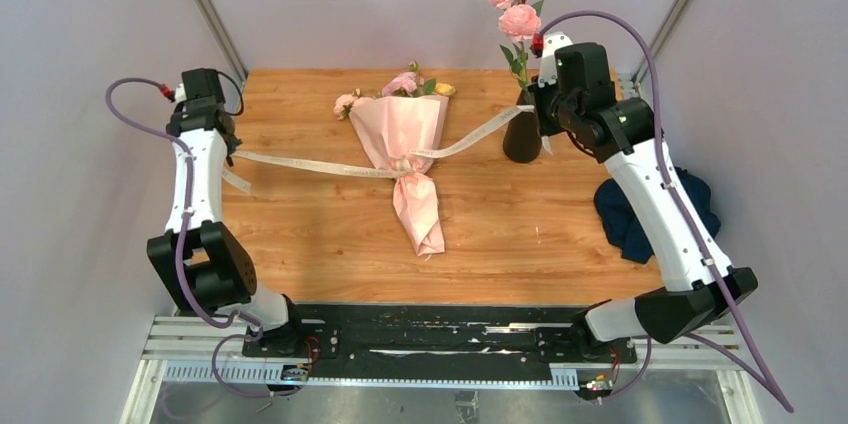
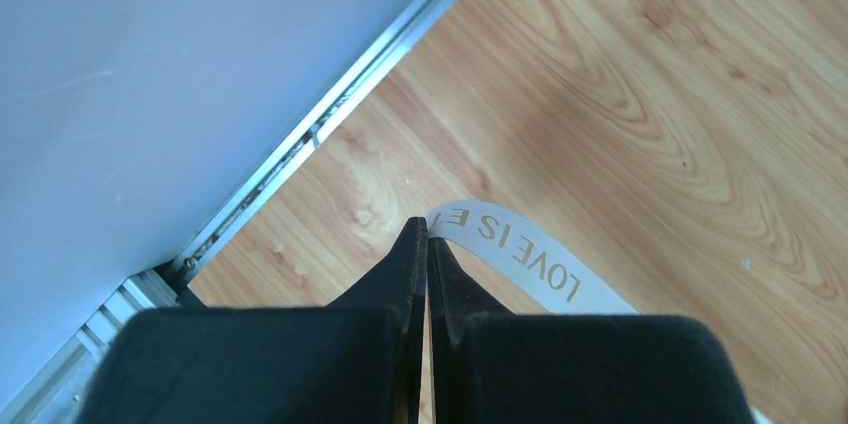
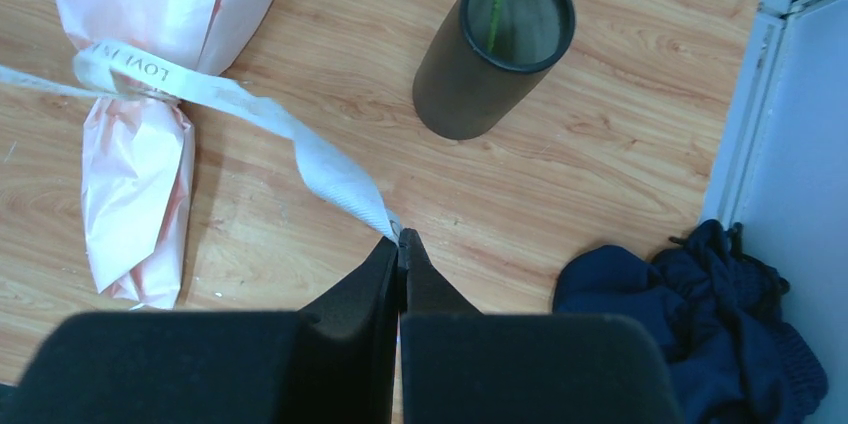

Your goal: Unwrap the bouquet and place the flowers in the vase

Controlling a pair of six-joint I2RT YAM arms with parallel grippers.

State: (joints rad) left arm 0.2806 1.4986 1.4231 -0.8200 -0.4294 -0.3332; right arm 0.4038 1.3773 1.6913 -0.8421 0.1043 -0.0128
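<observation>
The bouquet point(image 1: 410, 159) lies mid-table in pale pink paper point(image 3: 135, 174), its small pink and yellow flowers point(image 1: 405, 86) pointing to the far edge. A cream ribbon point(image 1: 310, 164) circles its narrow neck and stretches out to both sides. My left gripper point(image 2: 427, 229) is shut on the ribbon's left end point(image 2: 530, 259) near the table's left edge point(image 1: 233, 151). My right gripper point(image 3: 400, 239) is shut on the ribbon's right end point(image 3: 300, 144), just in front of the vase. The black vase point(image 3: 470, 84) stands upright at the far right point(image 1: 520, 134).
A stem with two big pink roses point(image 1: 515, 9) stands in the vase. A dark blue cloth point(image 3: 680, 324) lies bunched at the table's right edge point(image 1: 640, 209). A metal rail point(image 2: 330, 119) and the grey wall run close along the left gripper's side.
</observation>
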